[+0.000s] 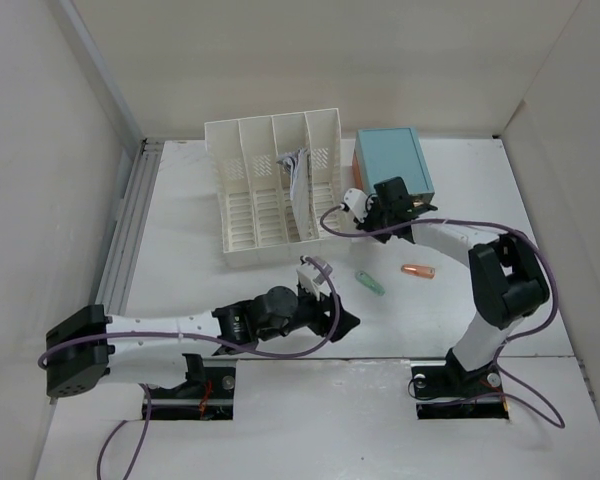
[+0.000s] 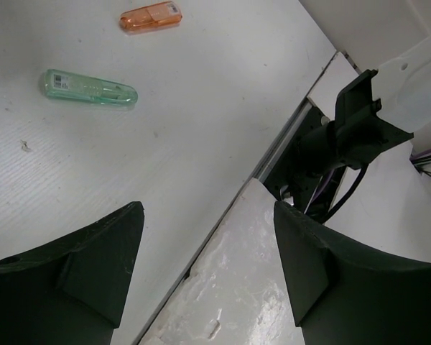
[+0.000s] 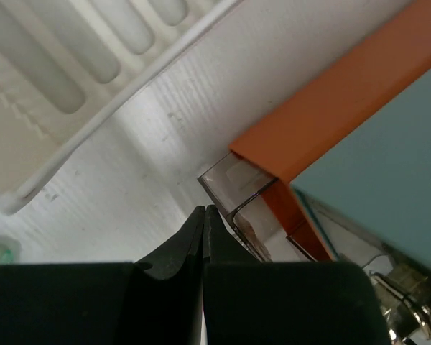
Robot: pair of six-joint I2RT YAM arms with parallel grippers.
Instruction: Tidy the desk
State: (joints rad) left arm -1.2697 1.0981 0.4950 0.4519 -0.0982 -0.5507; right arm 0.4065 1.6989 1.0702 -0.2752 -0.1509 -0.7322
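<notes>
Well, the broad matte white surface [image 2: 201,108] lies rigid beneath me. My left pincer [image 2: 208,213] gapes apart; my right pincer [image 3: 203,219] is pressed together, empty. The translucent green plastic stick [image 2: 90,88] on it looks light and slick: grip its narrow sides.

Plain white walls [image 1: 330,60] on 3 sides — soft, even light

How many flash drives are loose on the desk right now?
2. The green drive lies centrally on the desk; the orange drive just to its right. More may be hidden from view.
</notes>
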